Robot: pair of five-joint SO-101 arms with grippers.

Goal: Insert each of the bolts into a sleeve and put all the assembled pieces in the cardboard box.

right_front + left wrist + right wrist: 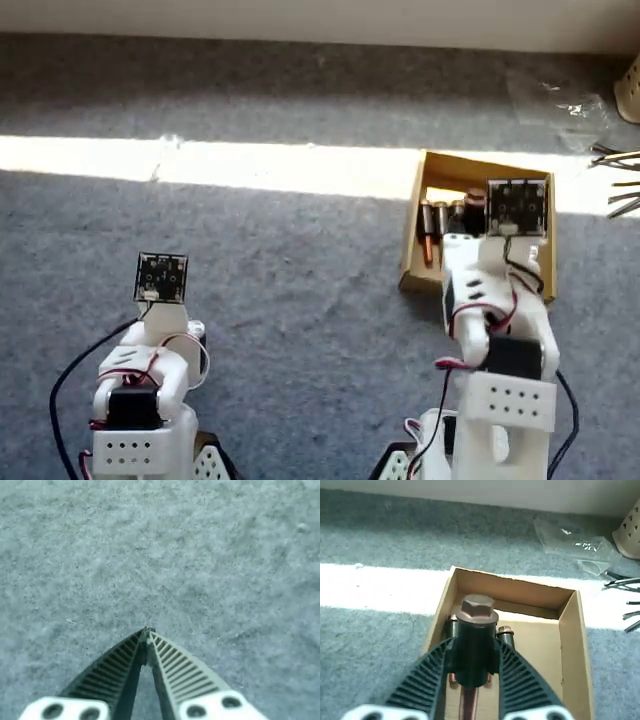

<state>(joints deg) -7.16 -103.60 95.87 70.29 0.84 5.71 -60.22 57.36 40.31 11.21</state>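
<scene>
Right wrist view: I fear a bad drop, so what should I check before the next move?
1. Right hand shut on the sleeve: ok.
2. Bolt seated to its head in the sleeve: ok.
3. Both over the cardboard box: ok.
4. Bare floor in the box beside the pieces lying there: ok.
5. Left hand shut, away from the box: ok.
6. Height above the box floor: cannot tell.

Box (480, 166) sits at 2 o'clock on the carpet (300, 300), pieces (432, 225) along its 9 o'clock side, right gripper (473, 652) with another piece (477, 611) above them.
</scene>
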